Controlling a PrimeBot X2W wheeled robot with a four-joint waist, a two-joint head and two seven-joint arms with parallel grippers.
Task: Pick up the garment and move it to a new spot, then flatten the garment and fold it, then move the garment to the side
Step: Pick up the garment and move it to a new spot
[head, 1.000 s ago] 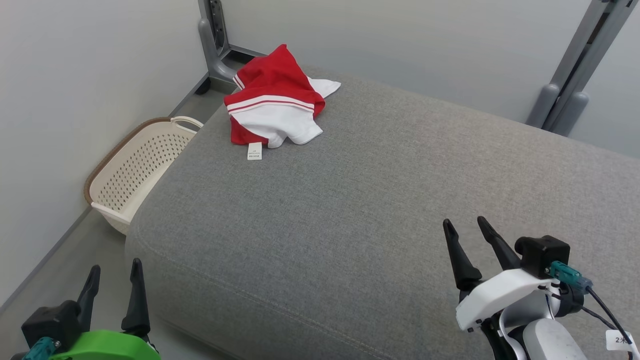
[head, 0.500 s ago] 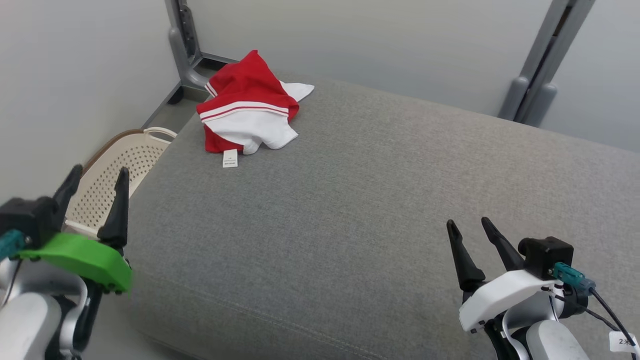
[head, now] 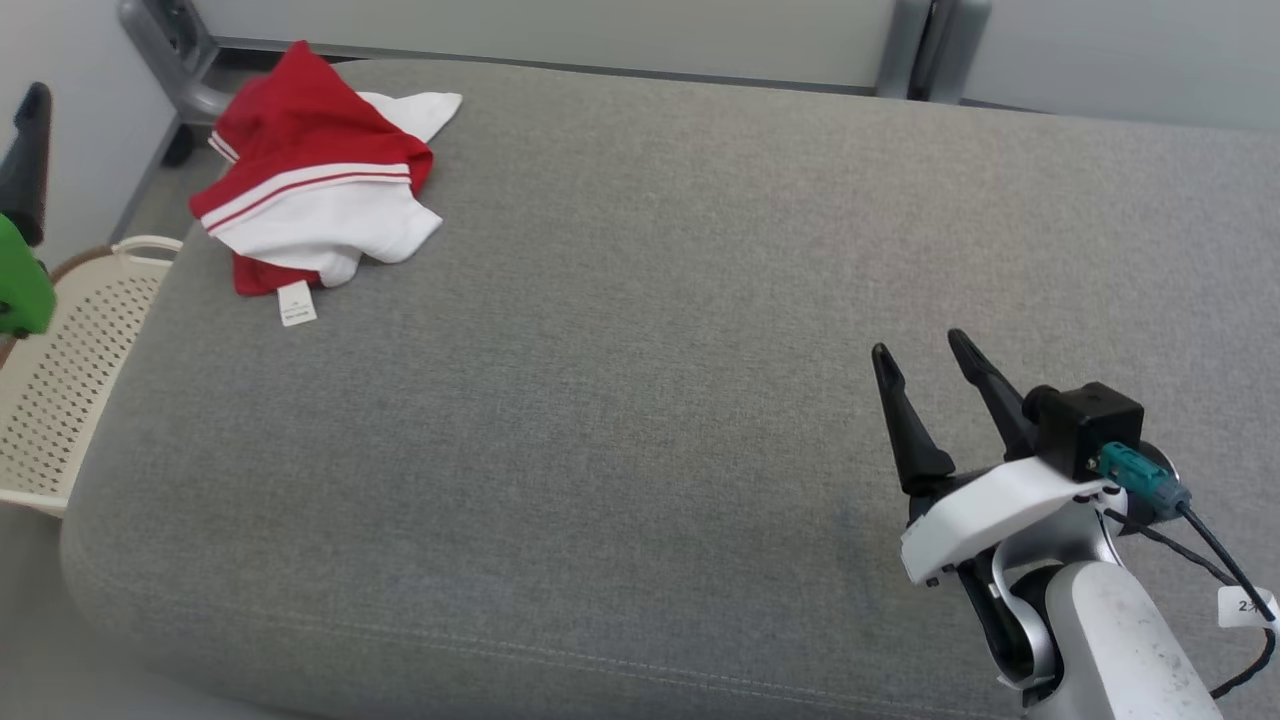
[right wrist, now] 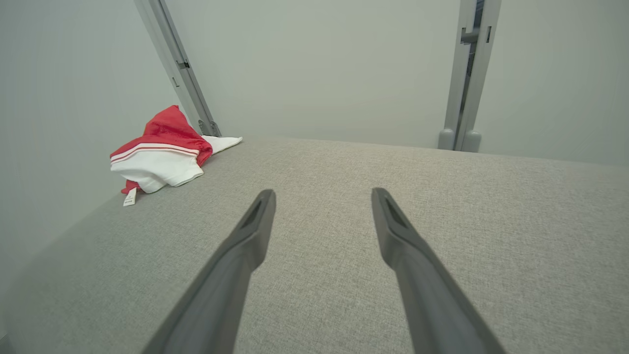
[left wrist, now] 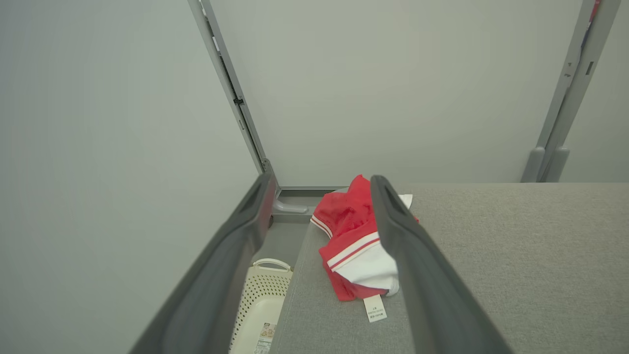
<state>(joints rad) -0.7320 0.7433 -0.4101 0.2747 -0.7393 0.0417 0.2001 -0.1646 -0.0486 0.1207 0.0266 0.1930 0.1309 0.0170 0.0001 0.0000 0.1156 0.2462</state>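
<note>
Pickup is judged pending: the garment (head: 310, 200) is seen untouched on the cushion (head: 640, 400), left gripper (left wrist: 322, 182) and right gripper (head: 918, 343) are held wide, empty; a reach is required.

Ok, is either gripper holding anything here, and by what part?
Nothing is held. The left gripper and right gripper are both open, apart from the garment lying on the cushion.

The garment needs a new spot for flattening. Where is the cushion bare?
Bare cushion stretches from the garment at the far left corner to the right end effector at the near right: the middle, the far right and the near left are free. Crowded only at that corner; a basket stands beside the left edge.
</note>
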